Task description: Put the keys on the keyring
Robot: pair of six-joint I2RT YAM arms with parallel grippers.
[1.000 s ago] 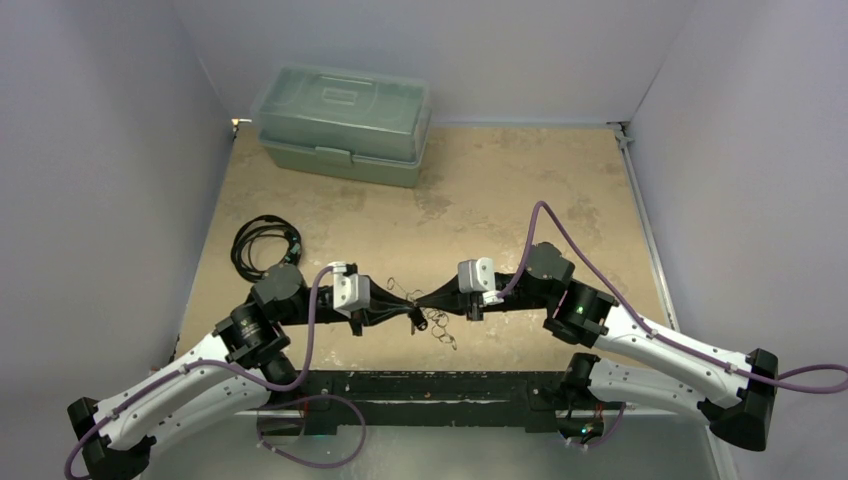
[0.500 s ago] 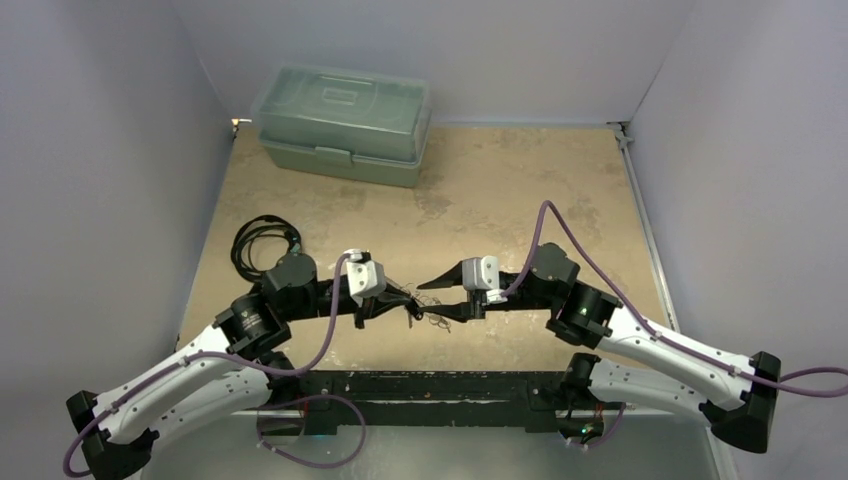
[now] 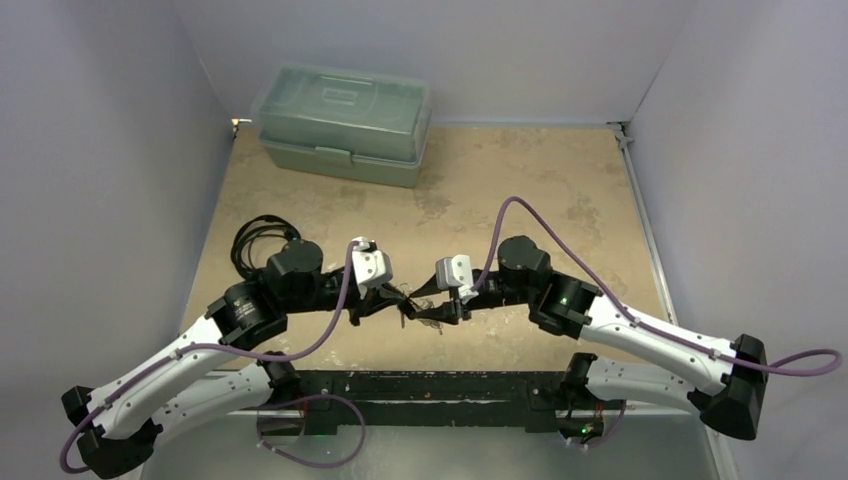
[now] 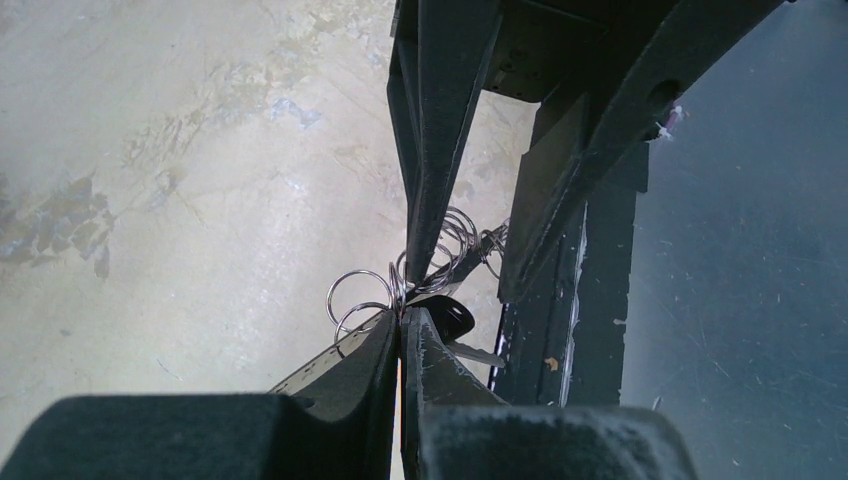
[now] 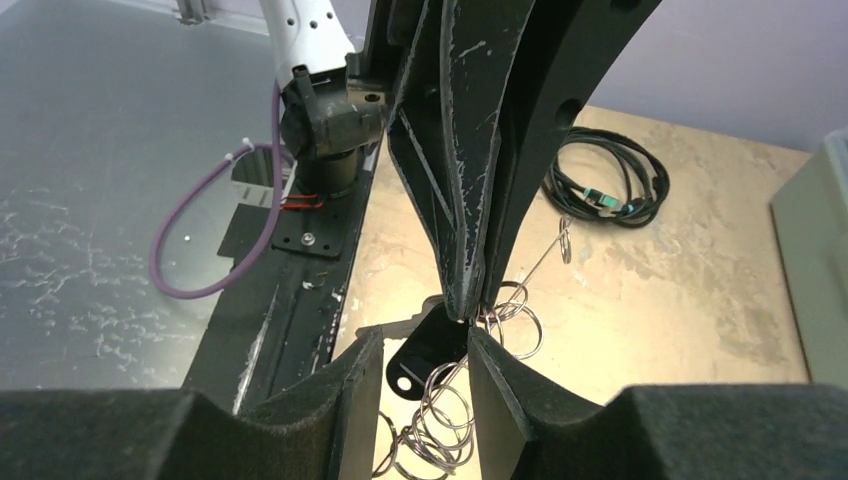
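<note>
Keyring (image 4: 452, 240) in left end effector (image 4: 403, 325)

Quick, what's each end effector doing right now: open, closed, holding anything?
Left end effector: closed, pinching the keyring at its rings.
Right end effector: fingers apart around the dark-headed key; whether it grips cannot be told.

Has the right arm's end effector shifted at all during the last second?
Yes. Against the fixed green toolbox, the right end effector moved left, toward the left end effector.
</note>
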